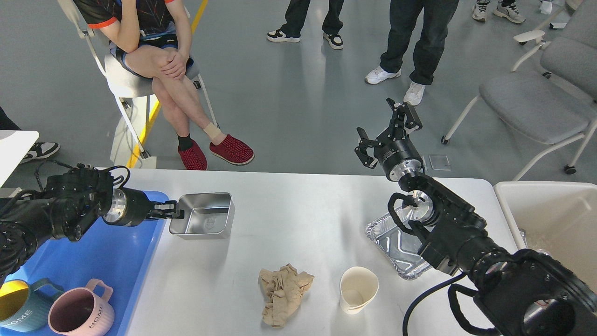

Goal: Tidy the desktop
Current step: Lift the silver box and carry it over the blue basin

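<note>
The table (298, 224) is a broad, smooth white top with rounded far corners, filling the lower half of the view and lit with a soft sheen; grey floor lies beyond its far edge.

At its left end sits a blue tray (116, 252) holding a pink mug (81, 312) and a teal mug (21, 303) at the near edge. The left hand (175, 210) reaches across the tray's right edge, its fingers closed on the near-left rim of a shiny metal tin (203, 215), which is held above the table just beside the tray.

Toward the near edge, a crumpled brown paper napkin (283, 294) lies close to a white paper cup (357, 289) standing upright, mouth facing up. To the right, a crinkled foil tray (396, 242) is partly hidden under the right arm.

The right hand (389, 135) hangs above the table's far edge, holding nothing, its fingers spread apart. An off-white bin (545, 210) stands against the table's right end.
</note>
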You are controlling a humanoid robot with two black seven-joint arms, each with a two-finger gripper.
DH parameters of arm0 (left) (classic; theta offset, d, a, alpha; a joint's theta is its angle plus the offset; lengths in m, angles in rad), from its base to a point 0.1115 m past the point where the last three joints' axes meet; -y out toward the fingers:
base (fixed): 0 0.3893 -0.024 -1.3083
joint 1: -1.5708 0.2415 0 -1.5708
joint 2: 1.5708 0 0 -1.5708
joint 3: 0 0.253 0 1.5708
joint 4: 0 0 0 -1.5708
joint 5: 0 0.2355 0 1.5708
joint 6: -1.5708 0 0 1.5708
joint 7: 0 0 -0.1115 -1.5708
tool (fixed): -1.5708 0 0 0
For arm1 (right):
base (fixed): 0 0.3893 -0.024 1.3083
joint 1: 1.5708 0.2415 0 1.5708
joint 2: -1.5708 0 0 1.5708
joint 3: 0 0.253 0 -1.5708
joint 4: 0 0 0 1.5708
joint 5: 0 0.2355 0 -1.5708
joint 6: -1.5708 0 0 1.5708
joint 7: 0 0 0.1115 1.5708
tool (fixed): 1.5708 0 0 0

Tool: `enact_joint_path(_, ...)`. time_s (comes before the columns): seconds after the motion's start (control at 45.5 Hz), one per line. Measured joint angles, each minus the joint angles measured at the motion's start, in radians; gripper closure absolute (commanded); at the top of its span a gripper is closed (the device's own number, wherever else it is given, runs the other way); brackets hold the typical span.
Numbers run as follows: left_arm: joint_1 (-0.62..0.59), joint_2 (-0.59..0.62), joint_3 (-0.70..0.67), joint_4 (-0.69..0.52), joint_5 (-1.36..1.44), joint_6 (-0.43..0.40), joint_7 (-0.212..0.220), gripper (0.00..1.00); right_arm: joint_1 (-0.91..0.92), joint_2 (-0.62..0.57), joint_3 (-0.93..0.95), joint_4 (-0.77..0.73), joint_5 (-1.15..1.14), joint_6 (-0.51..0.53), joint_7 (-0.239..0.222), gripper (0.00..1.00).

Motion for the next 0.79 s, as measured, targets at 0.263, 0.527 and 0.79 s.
enact_joint_path(0.263,-0.108,0.086,0.098,-0.001,0.003,-0.068,-0.020,1.00,0.001,0.000,0.000,-0.001,0.000,0.000,0.000,0.00)
enact_joint_path(0.527,-0.241,0.141,0.109,-0.002,0.005,-0.149,-0.036,1.00,0.003,0.001,0.000,-0.001,0.000,0.000,0.000,0.00)
enact_joint_path(0.79,-0.254,0.154,0.118,-0.002,0.007,-0.157,-0.042,1.00,0.006,0.002,-0.016,-0.001,0.000,0.000,0.000,0.00)
